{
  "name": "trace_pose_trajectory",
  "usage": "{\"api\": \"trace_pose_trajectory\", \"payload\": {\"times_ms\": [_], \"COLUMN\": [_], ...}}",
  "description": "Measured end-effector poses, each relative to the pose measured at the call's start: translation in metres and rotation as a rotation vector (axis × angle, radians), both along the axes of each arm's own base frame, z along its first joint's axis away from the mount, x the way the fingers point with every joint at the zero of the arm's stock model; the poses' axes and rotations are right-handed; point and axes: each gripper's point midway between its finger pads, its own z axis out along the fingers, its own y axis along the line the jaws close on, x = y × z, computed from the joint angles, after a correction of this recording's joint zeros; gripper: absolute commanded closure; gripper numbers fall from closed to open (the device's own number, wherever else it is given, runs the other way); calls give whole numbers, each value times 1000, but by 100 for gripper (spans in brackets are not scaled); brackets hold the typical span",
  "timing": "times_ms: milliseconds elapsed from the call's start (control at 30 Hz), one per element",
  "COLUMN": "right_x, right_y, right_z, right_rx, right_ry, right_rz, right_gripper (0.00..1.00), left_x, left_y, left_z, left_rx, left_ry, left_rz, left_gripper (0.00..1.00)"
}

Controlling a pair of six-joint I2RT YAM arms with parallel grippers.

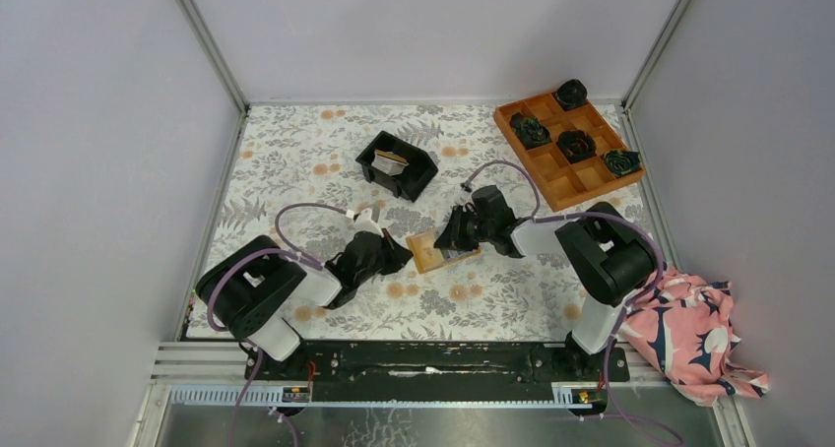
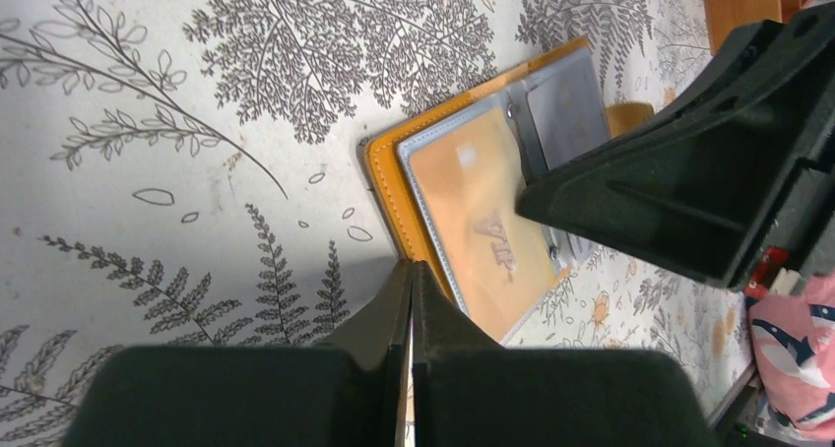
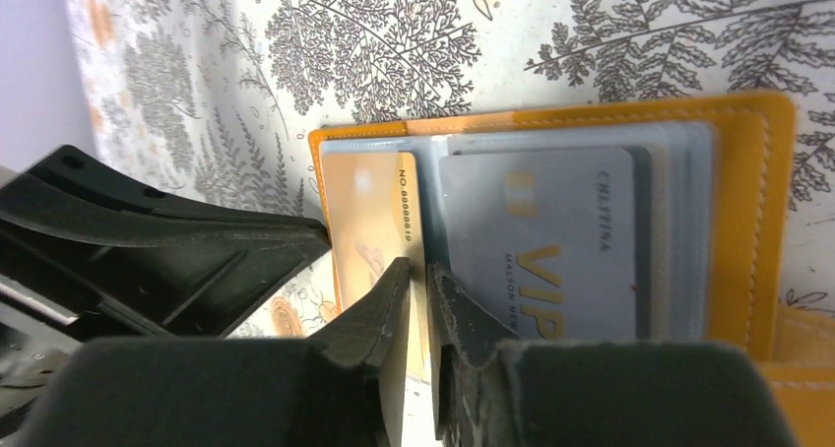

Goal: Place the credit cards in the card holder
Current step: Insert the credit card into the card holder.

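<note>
Cloth [image 1: 689,329], pink and patterned, lay bunched at the near right corner, beside the right arm's base. Moving in, the left gripper [image 2: 411,267] had its jaws pressed fully together with nothing between them. The tips sat low over the fern-printed tabletop [image 2: 197,122], right against the orange edge of the card holder [image 3: 748,221].

And the holder itself was spread open and flat in the middle of the tabletop, between the two arms, light blue pockets facing up. A tan card [image 3: 369,211] lay on one half, a grey card [image 3: 542,240] (VIP lettering across its face) on the other. Over them hung the right gripper [image 3: 418,275], jaws drawn in to a thin slit along the tan card's edge. Whether they actually pinched it, I could not tell.

Further back stood the black bin [image 1: 425,176], well apart from the holder, with pale credit cards [image 1: 392,161] leaning inside. In the far right corner sat the orange tray [image 1: 556,179], four dark rosettes [image 1: 576,146] in its compartments.
</note>
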Motion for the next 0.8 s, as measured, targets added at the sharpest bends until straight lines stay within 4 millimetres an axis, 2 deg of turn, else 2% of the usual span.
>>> {"api": "trace_pose_trajectory", "payload": {"times_ms": [67,233,500,600,800], "right_x": [0,-2,-9,-11,-14], "right_y": [-1,-1,1,1,0], "right_z": [-1,-3,-3,-2,0], "right_rx": [45,150,247,264,294], "right_ry": [12,46,105,118,147], "right_rz": [-5,-7,0,1,-13], "right_gripper": [88,100,100,100,100], "left_x": [-4,-14,-26,-32,-33], "left_y": [-1,2,15,21,21], "left_z": [0,0,6,9,11], "left_rx": [-21,-75,-164,-211,-296], "left_ry": [6,19,18,13,7], "left_rz": [-5,-8,29,52,78], "left_gripper": [98,83,59,54,51]}}
